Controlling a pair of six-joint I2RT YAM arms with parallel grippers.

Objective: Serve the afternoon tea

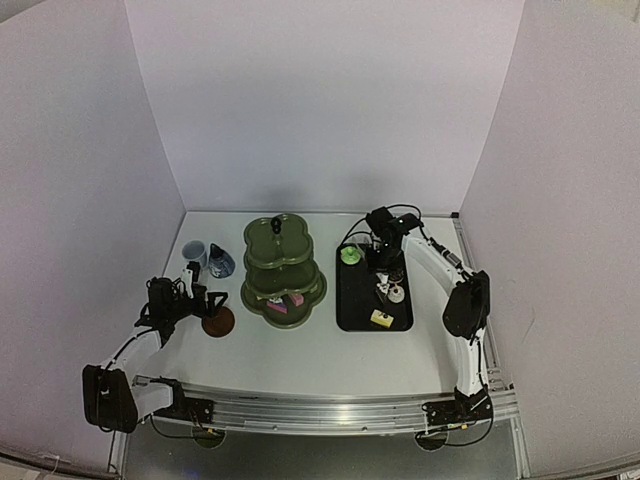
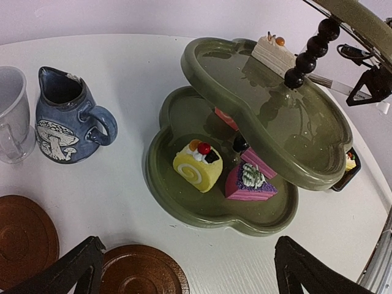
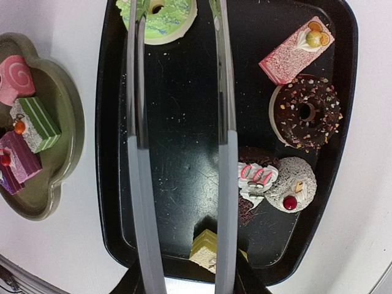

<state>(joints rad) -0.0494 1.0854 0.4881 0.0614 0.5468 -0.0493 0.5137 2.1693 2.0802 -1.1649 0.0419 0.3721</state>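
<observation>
1. Two black fingers of the left claw (image 2: 188,260) stand wide apart and hold nothing. They hang low over the white surface (image 2: 141,73).
2. One brown saucer (image 2: 144,272) lies on the surface below them, close to one finger. A second brown saucer (image 2: 21,239) lies off to the side.
3. Behind the saucers stands a dark-blue pot (image 2: 64,125) with a white mushroom on it. A pale cup (image 2: 12,116) is just beside it.
4. The olive-green three-tier stand (image 2: 202,211) is in the middle of the surface, between the pot and the black tray (image 3: 110,122).
5. On the bottom tier sit a yellow roll cake (image 2: 197,166) and a pink and purple slice (image 2: 250,182), close together.
6. The right claw (image 3: 188,282) is closed on the thin white tongs (image 3: 138,184). The two tong arms are apart and reach over the tray.
7. The tong tips are near a green donut (image 3: 162,21) at the far end of the tray. I cannot tell if they touch it.
8. Also on the tray are a pink slice (image 3: 297,49), a chocolate donut (image 3: 306,111), a brown and white cream cake (image 3: 275,184) with a cherry, and a yellow block cake (image 3: 205,248).
</observation>
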